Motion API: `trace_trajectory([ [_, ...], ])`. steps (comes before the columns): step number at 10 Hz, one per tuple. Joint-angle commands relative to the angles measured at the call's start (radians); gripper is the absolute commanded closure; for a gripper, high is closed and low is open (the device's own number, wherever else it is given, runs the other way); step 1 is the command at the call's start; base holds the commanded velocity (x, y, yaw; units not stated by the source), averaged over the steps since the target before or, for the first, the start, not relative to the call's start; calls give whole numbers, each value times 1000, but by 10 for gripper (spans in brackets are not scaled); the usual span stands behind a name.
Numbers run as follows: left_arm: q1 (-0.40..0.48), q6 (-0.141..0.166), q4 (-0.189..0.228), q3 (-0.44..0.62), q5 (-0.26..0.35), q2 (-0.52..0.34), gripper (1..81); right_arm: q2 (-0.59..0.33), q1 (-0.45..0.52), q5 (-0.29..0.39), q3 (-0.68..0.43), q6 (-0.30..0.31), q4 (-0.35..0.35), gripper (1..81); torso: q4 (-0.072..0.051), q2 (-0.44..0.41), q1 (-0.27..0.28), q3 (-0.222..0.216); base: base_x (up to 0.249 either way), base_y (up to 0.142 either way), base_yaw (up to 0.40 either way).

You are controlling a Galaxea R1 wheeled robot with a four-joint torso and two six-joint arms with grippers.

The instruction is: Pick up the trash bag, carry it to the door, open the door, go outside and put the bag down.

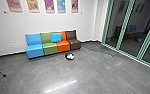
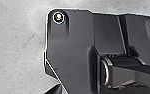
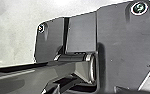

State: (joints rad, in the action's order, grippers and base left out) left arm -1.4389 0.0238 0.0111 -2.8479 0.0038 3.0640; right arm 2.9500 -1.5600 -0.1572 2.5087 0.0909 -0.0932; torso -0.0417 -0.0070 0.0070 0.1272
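A: head view, where's the bag?
B: floor, by the brown seat, prob out front so it's easy to reach.
A: left wrist?
B: robot's plate. left gripper wide or narrow, can't tell.
A: right wrist?
B: plate too, arms prob tucked in for driving. can't tell with right gripper either.

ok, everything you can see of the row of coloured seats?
Four armless seats side by side: light blue, green, orange, brown from picture left. Smooth, slightly shiny covering, perhaps faux leather. Upright on the grey floor, backs toward the white wall; can't tell if they touch it. A bright blue cushion leans where green and orange meet.
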Motion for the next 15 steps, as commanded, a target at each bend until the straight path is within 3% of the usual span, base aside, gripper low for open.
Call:
trace_trajectory([
  [1, 42, -5, 7, -2, 58, 0, 10, 5, 14, 61, -10, -19, -36, 10, 0, 0, 0, 0, 171, 0, 0],
  [11, 41, -5, 7, -2, 58, 1, 10, 5, 14, 61, -5, -19, -37, 10, 0, 0, 0, 0, 167, 56, 0],
  [15, 41, -5, 6, -4, 58, 3, 10, 5, 14, 61, -4, -19, -31, 10, 0, 0, 0, 0, 188, 0, 0],
])
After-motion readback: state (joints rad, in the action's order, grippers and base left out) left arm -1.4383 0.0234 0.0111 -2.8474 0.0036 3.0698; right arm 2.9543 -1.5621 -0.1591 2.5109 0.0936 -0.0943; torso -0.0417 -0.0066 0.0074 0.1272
